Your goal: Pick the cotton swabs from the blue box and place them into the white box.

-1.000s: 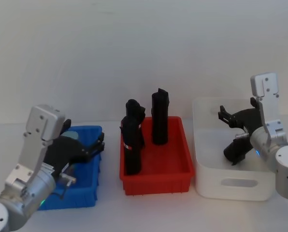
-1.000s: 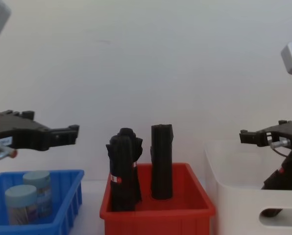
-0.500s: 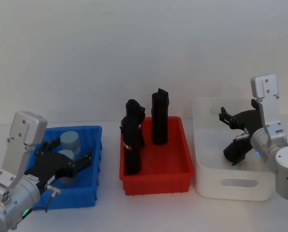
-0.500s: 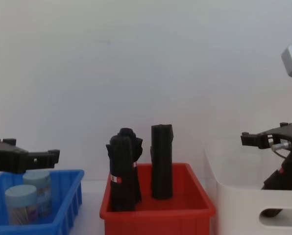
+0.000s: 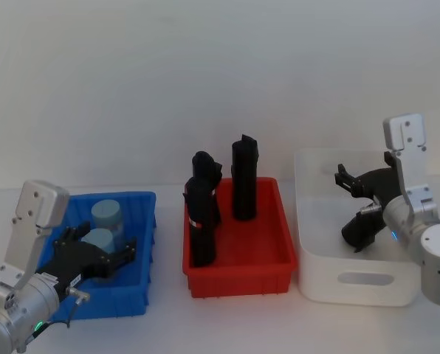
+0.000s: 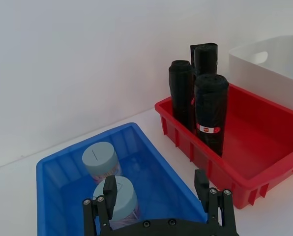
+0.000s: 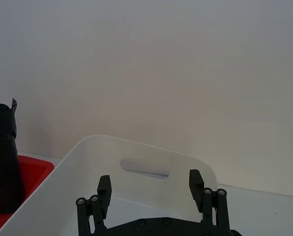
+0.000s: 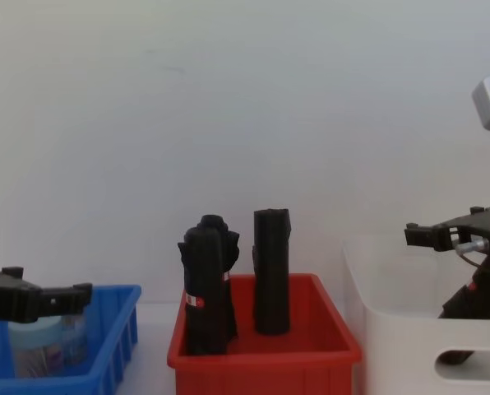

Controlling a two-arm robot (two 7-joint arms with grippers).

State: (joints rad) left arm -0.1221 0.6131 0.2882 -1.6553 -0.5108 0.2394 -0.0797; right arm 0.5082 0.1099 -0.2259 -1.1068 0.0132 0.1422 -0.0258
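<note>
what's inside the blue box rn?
Two upright cotton swab jars, one behind the other. The open left gripper at the nearer jar covers its base and the blue box's near end.

Left end effector (image 5: 104, 239) has lowered toward the cotton swabs (image 5: 106, 214).

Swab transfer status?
Left gripper open, low over blue box. Right gripper open over white box. Both cotton swabs in blue box, ungripped. Red bin with black cylinders between boxes.
</note>
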